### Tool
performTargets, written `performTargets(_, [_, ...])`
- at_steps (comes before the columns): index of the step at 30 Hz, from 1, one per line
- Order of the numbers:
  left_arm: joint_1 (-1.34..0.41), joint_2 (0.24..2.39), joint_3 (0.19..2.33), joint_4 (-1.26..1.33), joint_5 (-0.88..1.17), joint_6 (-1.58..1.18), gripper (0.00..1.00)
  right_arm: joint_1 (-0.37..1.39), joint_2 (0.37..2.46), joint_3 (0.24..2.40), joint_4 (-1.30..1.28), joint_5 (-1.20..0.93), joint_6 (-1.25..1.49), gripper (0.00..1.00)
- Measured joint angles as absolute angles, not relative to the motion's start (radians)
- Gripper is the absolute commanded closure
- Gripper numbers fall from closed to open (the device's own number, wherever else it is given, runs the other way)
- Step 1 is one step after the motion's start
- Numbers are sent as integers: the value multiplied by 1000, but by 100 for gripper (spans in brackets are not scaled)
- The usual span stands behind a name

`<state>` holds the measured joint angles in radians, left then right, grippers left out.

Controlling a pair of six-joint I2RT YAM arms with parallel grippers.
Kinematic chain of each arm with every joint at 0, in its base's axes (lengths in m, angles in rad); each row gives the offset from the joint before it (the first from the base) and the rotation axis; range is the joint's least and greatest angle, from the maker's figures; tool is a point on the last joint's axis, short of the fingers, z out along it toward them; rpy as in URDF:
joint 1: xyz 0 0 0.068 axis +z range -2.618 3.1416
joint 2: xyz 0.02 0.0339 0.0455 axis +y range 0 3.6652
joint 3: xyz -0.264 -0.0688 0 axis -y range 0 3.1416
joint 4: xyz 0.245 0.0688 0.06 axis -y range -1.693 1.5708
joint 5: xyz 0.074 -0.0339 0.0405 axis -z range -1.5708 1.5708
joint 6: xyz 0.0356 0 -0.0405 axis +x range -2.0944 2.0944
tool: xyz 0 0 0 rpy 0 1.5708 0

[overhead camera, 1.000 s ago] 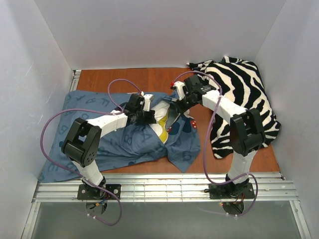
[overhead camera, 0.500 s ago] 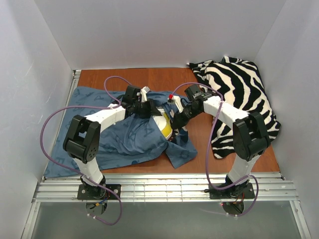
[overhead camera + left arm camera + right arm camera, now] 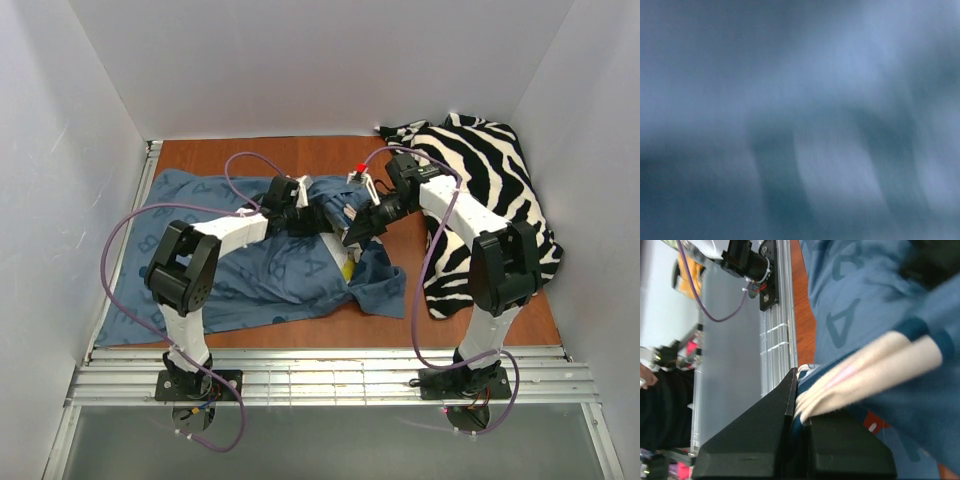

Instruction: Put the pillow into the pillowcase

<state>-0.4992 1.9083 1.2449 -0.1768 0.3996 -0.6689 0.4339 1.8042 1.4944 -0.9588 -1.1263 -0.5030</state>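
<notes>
The right gripper pinched the pillowcase hem, the nearly covered pillow just to its left; the left gripper's hold was unreadable.

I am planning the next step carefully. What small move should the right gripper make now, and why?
Probably the right gripper, shut on the pillowcase hem, should draw that hem slightly rightward in the top view, over the pillow. Only a yellow sliver of pillow shows at the opening, so the case seems almost fully on.
</notes>
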Motion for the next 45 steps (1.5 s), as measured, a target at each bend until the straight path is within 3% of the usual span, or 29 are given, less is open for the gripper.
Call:
performTargets(3, [-480, 1813, 1145, -122, 460, -578, 47, 371, 1832, 1481, -994, -1180, -505, 99])
performTargets(8, [-420, 1486, 1015, -122, 552, -404, 37, 303, 1885, 1474, -1052, -1207, -500, 99])
performTargets(13, [-590, 1306, 1008, -144, 523, -143, 32, 303, 1893, 1466, -1047, -1162, -469, 99])
performTargets(20, [-846, 1462, 993, -215, 350, 203, 31, 294, 1876, 1353, -963, -971, -365, 99])
performTargets(28, [-964, 1601, 943, -216, 182, 414, 27, 284, 1789, 1263, -918, -826, -317, 98])
performTargets(29, [-968, 1601, 943, -213, 179, 432, 26, 284, 1785, 1254, -913, -813, -315, 85])
performTargets(31, [-975, 1602, 943, -210, 179, 458, 26, 284, 1782, 1225, -890, -777, -302, 74])
performTargets(32, [-978, 1604, 943, -210, 179, 468, 26, 284, 1782, 1207, -880, -758, -299, 57])
performTargets(33, [-979, 1608, 944, -210, 178, 476, 26, 284, 1782, 1184, -867, -739, -291, 48])
performTargets(35, [-983, 1631, 953, -215, 176, 482, 26, 284, 1787, 1137, -841, -705, -286, 37])
performTargets(37, [-985, 1661, 970, -222, 175, 480, 25, 284, 1795, 1092, -803, -688, -282, 36])
performTargets(40, [-985, 1672, 984, -236, 183, 463, 25, 284, 1804, 1048, -765, -679, -284, 46])
performTargets(41, [-985, 1670, 987, -242, 190, 457, 19, 284, 1804, 1043, -757, -679, -283, 61])
performTargets(42, [-985, 1668, 991, -249, 197, 455, 2, 284, 1804, 1041, -752, -677, -283, 69])
performTargets(43, [-985, 1665, 998, -263, 208, 452, 2, 284, 1804, 1038, -743, -675, -282, 80])
performTargets(44, [-985, 1662, 1005, -277, 220, 448, 2, 284, 1806, 1036, -736, -674, -281, 98])
performTargets(45, [-986, 1657, 1013, -293, 229, 447, 2, 284, 1810, 1036, -733, -675, -280, 99])
